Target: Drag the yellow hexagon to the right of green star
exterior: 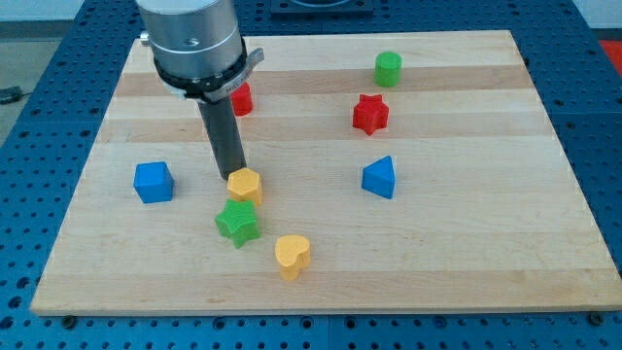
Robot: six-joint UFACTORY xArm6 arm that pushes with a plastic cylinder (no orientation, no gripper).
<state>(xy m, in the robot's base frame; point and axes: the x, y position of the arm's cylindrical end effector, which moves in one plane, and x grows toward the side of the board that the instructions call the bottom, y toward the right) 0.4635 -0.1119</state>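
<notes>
The yellow hexagon (245, 185) sits on the wooden board left of centre. The green star (237, 222) lies just below it, touching or nearly touching. My tip (233, 176) stands at the hexagon's upper left edge, in contact or very close. The rod rises from there to the arm's grey body at the view's top.
A yellow heart (292, 255) lies below and right of the star. A blue cube (154, 182) is at the left, a blue triangle (380, 178) at the right. A red star (370, 114), a green cylinder (388, 68) and a partly hidden red block (241, 99) are farther up.
</notes>
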